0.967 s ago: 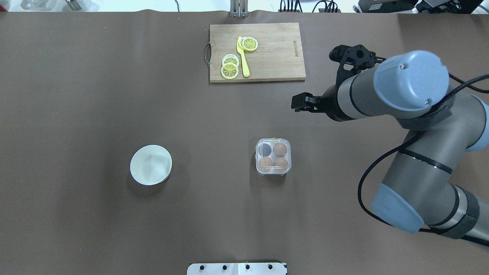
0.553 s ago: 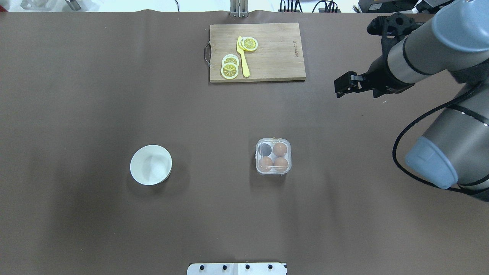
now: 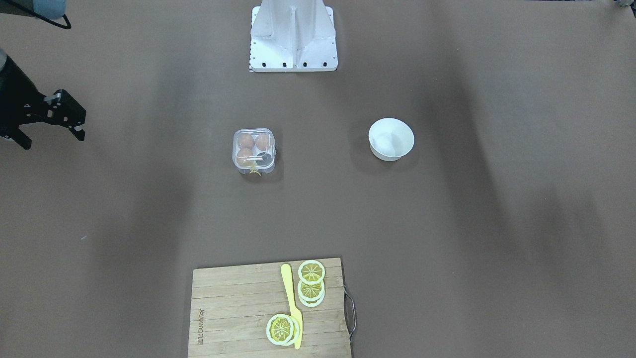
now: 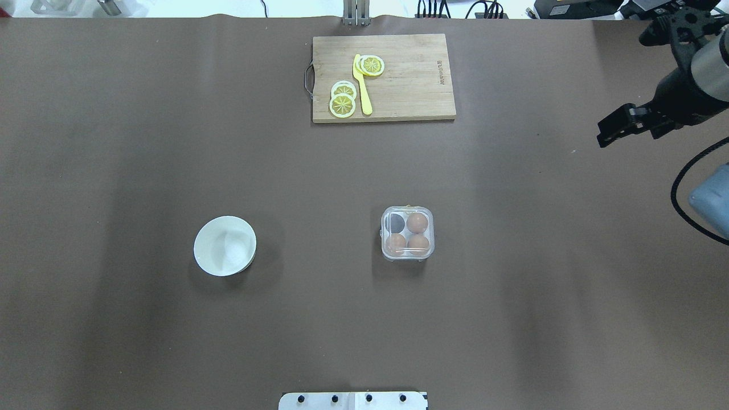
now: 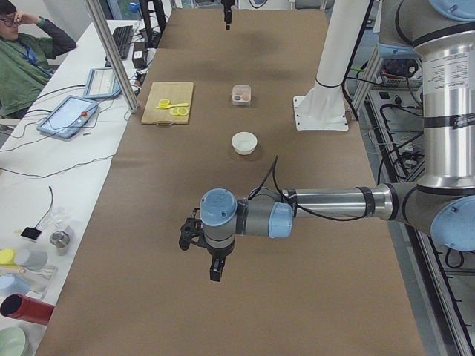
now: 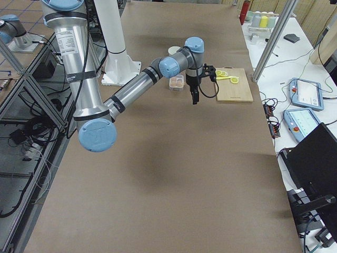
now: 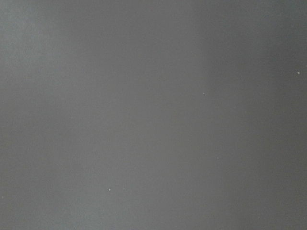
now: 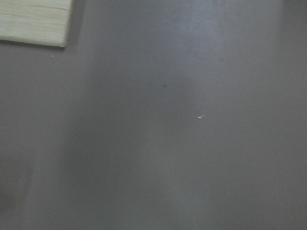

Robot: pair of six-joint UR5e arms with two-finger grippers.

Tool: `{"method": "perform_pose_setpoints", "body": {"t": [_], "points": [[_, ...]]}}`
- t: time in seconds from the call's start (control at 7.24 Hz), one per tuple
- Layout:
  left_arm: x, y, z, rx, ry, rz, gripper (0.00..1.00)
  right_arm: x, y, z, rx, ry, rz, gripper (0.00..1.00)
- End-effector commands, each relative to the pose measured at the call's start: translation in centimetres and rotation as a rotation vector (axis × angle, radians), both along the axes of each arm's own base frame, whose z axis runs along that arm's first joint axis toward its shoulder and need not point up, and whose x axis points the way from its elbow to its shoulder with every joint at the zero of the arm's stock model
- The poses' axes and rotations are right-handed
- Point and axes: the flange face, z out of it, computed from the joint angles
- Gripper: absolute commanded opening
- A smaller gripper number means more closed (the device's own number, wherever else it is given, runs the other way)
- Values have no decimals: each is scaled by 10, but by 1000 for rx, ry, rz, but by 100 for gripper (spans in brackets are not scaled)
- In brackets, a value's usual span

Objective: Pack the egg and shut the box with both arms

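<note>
The clear box [image 4: 407,233] sits mid-table with its lid down over the wells; it also shows in the front view [image 3: 253,150]. Three brown eggs fill three wells, one of them the egg [image 4: 417,222] at the far right; the fourth well looks dark. My right gripper [image 4: 629,136] hangs open and empty near the table's right edge, far from the box, and shows in the front view [image 3: 49,139] too. My left gripper [image 5: 215,271] shows only in the left side view, low over bare table far from the box; I cannot tell whether it is open or shut.
A white bowl [image 4: 225,246] stands left of the box. A wooden cutting board [image 4: 410,78] with lemon slices [image 4: 343,99] and a yellow knife [image 4: 363,85] lies at the far side. The white stand [image 3: 294,35] is at the near edge. An operator [image 5: 22,52] sits beside the table.
My right arm has swung right and away from the box, from near the board toward the table's right edge. The box, eggs and bowl have not moved.
</note>
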Motion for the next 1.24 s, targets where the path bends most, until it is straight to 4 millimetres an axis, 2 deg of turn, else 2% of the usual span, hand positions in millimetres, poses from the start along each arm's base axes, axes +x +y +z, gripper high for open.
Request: {"method": "perform_pose_setpoints", "body": {"t": [0.0,0.14,0.28,0.41,0.55,0.69,0.97,1.11], "points": [[-2,9,-9,-93,6,-41,98,74,2,89,21,90,-88,100],[-7,8,-15,-81,-1,-52,98,113,2,129,44,121,-140,100],[-11,10,-15,-83,-1,-61,98,149,15,168,24,138,-157,100],[-11,11,-18,-78,5,-61,98,181,42,206,-4,149,-169,100],[-10,12,-20,-68,8,-56,98,206,75,234,-40,141,-158,100],[-11,12,-22,-59,0,-53,98,216,105,257,-104,112,-137,100],[-10,10,-31,-20,-4,-37,98,222,119,271,-144,107,-118,100],[-10,9,-33,-16,-4,-37,98,222,119,269,-137,102,-121,100]]}}
